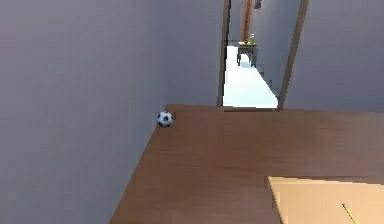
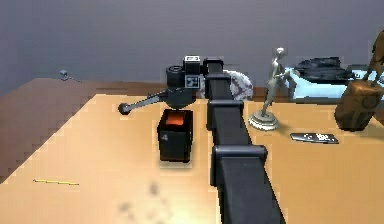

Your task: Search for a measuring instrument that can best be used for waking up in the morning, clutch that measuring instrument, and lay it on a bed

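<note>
Black box-shaped alarm clock point(image 2: 175, 138) with an orange top stands on the tan wooden tabletop point(image 2: 90, 150), close by the dark two-finger gripper point(image 2: 130, 107) (whether it holds anything, or how its jaws stand, I cannot tell). A silver figurine point(image 2: 270, 95) stands near.

Plain grey walls point(image 1: 70, 90) closed the room in, dull and evenly lit. The floor point(image 1: 220, 160) was dark brown wood and ran up to a doorway point(image 1: 250, 70) with a brown frame point(image 1: 292, 60). Beyond it a passage point(image 1: 248, 92) lay much brighter, its floor pale, with what looked like a small stand point(image 1: 245, 50) at the far end. Nearer, a light tan table point(image 2: 80, 150) stood before the grey wall, with brown floor beside it.
</note>
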